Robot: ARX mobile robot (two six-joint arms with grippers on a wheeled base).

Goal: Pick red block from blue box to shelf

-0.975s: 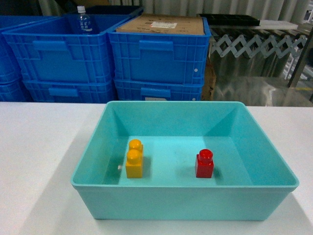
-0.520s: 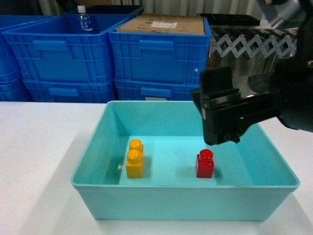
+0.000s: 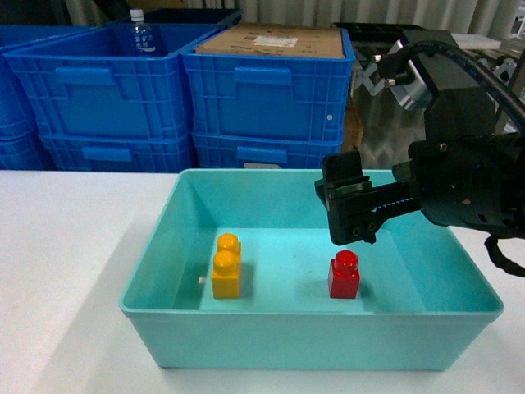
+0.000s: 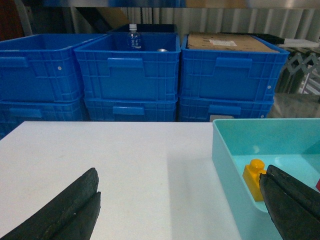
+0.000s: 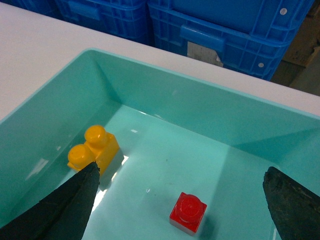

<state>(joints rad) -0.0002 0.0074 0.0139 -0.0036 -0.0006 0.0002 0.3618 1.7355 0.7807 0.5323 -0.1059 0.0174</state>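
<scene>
The red block [image 3: 344, 276] stands upright on the floor of the blue box [image 3: 312, 345], right of centre. My right gripper [image 3: 351, 215] hangs open just above and behind it, inside the tub's outline. In the right wrist view the red block [image 5: 188, 213] lies below and between the wide-apart fingers of the right gripper [image 5: 181, 170], untouched. My left gripper [image 4: 181, 175] is open over the white table, left of the blue box [image 4: 220, 150]. A steel rail of the shelf [image 4: 225, 3] shows above the dark blue crates.
A yellow two-stud brick [image 3: 225, 267] stands in the left half of the tub. Dark blue crates [image 3: 262, 98] are stacked behind the table, one holding a cardboard box [image 3: 271, 41] and another a water bottle [image 3: 141, 34]. A folding metal barrier [image 3: 385, 78] stands at back right.
The right arm came in from the right, and its open gripper has moved down and left to hang over the red block. Both bricks have stayed put.
</scene>
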